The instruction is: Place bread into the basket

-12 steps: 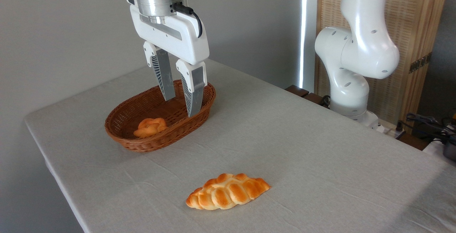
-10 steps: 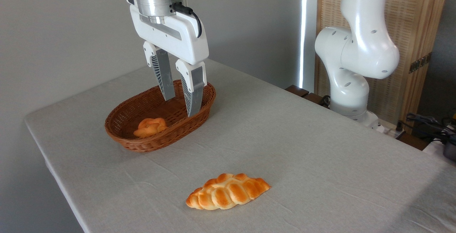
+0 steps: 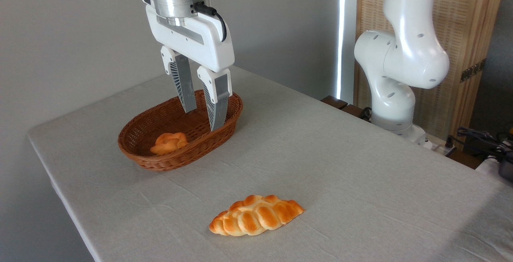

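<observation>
End effector (image 3: 203, 121): released, empty, hanging over the basket (image 3: 136, 136). Bun (image 3: 168, 143): below-left of it, inside the basket. Bread (image 3: 256, 220): below-right, well apart, on the surface (image 3: 360, 174); likely light, glossy, perhaps slippery; grip across the wide middle.

arm (image 3: 404, 49): upper links cut off at top edge | basket (image 3: 140, 134): far rim partly hidden behind gripper fingers (image 3: 216, 105) | bun (image 3: 169, 142): underside hidden by basket's near wall | table (image 3: 360, 174): cropped at bottom and right edges
</observation>
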`<state>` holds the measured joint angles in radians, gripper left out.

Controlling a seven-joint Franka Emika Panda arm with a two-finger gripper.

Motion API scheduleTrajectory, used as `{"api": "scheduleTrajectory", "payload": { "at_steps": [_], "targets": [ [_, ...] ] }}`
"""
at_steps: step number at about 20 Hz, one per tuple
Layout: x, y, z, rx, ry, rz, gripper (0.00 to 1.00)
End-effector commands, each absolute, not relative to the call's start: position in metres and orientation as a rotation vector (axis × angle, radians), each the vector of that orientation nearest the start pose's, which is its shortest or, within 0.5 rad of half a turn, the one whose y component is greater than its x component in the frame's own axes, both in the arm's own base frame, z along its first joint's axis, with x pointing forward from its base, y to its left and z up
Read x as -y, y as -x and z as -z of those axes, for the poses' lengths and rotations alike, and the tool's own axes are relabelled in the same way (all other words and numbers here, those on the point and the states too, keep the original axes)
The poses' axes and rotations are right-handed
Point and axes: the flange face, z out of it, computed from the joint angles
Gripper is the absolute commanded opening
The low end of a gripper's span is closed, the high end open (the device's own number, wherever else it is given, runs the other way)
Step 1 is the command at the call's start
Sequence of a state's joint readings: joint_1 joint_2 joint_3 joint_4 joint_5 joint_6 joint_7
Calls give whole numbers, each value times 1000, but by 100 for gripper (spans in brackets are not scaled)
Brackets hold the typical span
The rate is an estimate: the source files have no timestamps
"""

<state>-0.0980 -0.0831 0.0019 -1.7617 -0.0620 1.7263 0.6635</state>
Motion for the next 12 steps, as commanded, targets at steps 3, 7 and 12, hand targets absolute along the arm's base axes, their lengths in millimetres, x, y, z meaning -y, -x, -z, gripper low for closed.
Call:
{"api": "scheduleTrajectory", "payload": {
  "at_steps": [3, 7, 12],
  "targets": [
    [58, -540, -597, -1155, 2978, 114, 100],
    [58, -540, -598, -1154, 2977, 119, 100],
    [58, -541, -598, -1156, 2977, 127, 100]
  ]
}}
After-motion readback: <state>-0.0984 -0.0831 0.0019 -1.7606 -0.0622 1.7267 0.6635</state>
